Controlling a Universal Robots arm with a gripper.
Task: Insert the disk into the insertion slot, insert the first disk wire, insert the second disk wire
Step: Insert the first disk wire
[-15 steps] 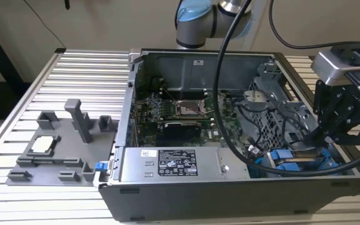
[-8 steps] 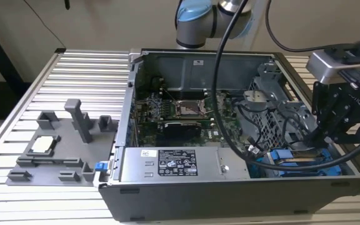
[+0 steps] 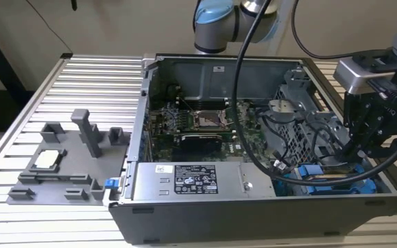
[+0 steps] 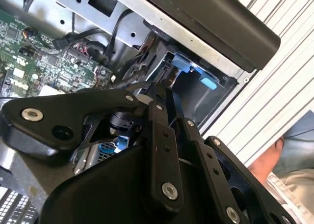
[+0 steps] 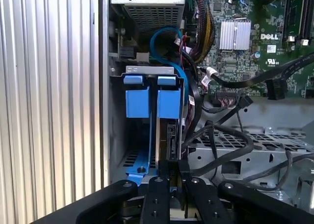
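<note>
In the exterior view my gripper (image 3: pixel 351 153) hangs over the front corner of the open computer case, on that view's right. Under it lies the disk (image 3: pixel 328 177), a thin edge in a blue carrier, tilted in the insertion slot (image 3: pixel 302 173). The first wrist view has the disk (image 5: pixel 170 141) edge-on between blue guides (image 5: pixel 137 102) of the slot. My gripper (image 5: pixel 171 177) closes narrowly on the disk's near end, and its fingers (image 4: pixel 158 98) lie close together. Loose black wires (image 5: pixel 230 145) run beside the disk over the grey cage.
The grey power-supply box (image 3: pixel 184 181) lies along the case front, with the motherboard (image 3: pixel 198 129) behind it. A grey fixture (image 3: pixel 67 165) stands on the ribbed table (image 3: pixel 81 77). A thick black cable (image 3: pixel 243 103) crosses the case. A hand (image 4: pixel 267 165) rests outside the case.
</note>
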